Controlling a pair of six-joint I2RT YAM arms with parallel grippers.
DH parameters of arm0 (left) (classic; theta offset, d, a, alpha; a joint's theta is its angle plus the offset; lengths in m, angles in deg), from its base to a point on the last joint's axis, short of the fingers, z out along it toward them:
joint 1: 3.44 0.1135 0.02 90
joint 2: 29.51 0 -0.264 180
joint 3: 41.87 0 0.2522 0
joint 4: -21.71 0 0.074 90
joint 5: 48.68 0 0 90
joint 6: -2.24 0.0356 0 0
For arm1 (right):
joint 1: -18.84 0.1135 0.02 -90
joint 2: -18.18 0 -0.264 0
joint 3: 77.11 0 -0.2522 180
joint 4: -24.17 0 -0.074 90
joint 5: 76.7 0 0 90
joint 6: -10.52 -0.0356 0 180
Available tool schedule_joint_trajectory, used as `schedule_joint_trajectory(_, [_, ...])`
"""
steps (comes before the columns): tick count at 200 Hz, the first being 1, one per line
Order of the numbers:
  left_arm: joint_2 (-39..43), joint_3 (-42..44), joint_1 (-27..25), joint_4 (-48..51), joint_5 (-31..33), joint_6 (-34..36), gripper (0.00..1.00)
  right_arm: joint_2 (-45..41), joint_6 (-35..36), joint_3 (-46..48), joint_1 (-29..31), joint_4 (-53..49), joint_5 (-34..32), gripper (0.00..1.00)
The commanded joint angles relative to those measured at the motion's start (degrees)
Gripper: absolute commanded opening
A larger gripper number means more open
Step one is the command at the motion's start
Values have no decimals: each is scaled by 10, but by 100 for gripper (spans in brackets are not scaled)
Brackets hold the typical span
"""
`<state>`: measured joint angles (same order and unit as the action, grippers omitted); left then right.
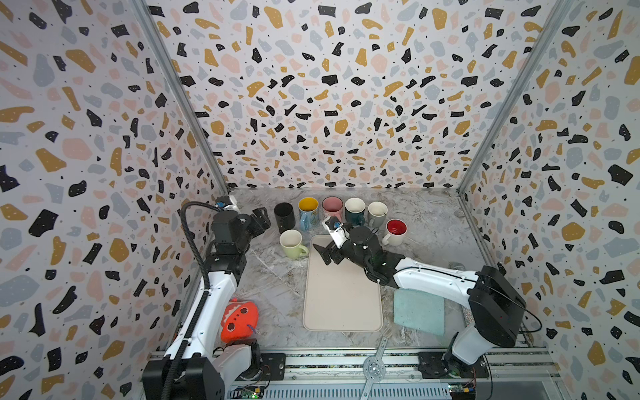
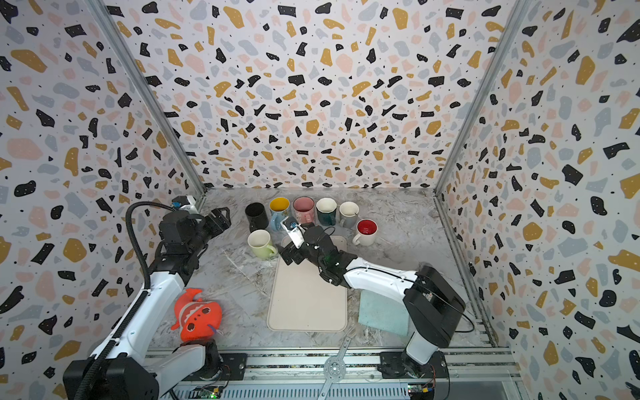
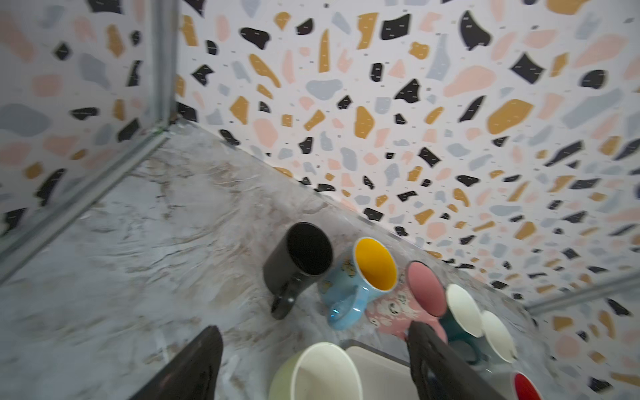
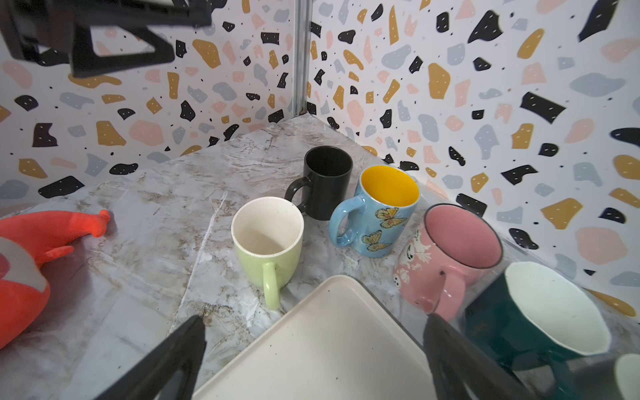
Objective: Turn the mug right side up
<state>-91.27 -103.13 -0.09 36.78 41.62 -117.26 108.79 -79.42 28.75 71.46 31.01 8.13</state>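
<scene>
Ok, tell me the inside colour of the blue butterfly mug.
Yellow inside the blue butterfly mug; clearest in the right wrist view.

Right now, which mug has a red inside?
The white mug at the group's right end; the other insides are black, yellow, pink or whitish.

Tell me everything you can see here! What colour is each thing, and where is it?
Back-row mugs: five; black mug, blue mug, pink mug, teal mug, grey mug; upright by the back wall.
Green mug: one, pale green, left of the tray's far end.
Red-lined mug: one, white outside, right of the tray's far end.
Tray: one, cream, middle.
Cloth: one, pale teal, right of the tray.
Toy fish: one, orange, front left.
Table: one, grey marble.
Left gripper: black, open, back left.
Right gripper: black, open, over the tray's far end.
</scene>
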Motion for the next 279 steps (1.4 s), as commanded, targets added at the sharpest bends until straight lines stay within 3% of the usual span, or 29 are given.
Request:
schedule_joint_trajectory(1, [20,36,7,-21,190,7,85,-60,-16,18,-19,-55,-3,99])
schedule_joint_trajectory(50, [48,192,7,-150,386,-24,85,-161,-39,52,-105,-153,39,99])
schedule_joint_trajectory(86, [38,269,7,-261,428,11,84,-229,-34,73,-164,-190,38,99])
schedule_joint_trajectory(128, [5,331,7,-407,405,77,84,-263,-46,69,-275,-241,68,99])
schedule_joint_trajectory(165, [-33,386,6,-549,306,138,81,-248,-73,53,-372,-292,106,99])
schedule_joint_trajectory(185, [-53,429,6,-655,288,156,81,-250,-74,60,-396,-297,112,99])
schedule_joint_trajectory(214, [-90,431,5,-704,230,176,81,-252,-75,68,-418,-295,125,99])
schedule_joint_trajectory(222, [-105,427,4,-713,216,180,95,-252,-75,72,-422,-292,121,99])
schedule_joint_trajectory(234, [-117,415,-1,-711,201,194,100,-252,-75,78,-425,-286,110,99])
schedule_joint_trajectory(262, [-131,405,-34,-703,227,223,100,-253,-75,95,-435,-276,91,99])
schedule_joint_trajectory(279, [-172,417,-67,-759,260,246,100,-254,-76,106,-440,-266,83,99])
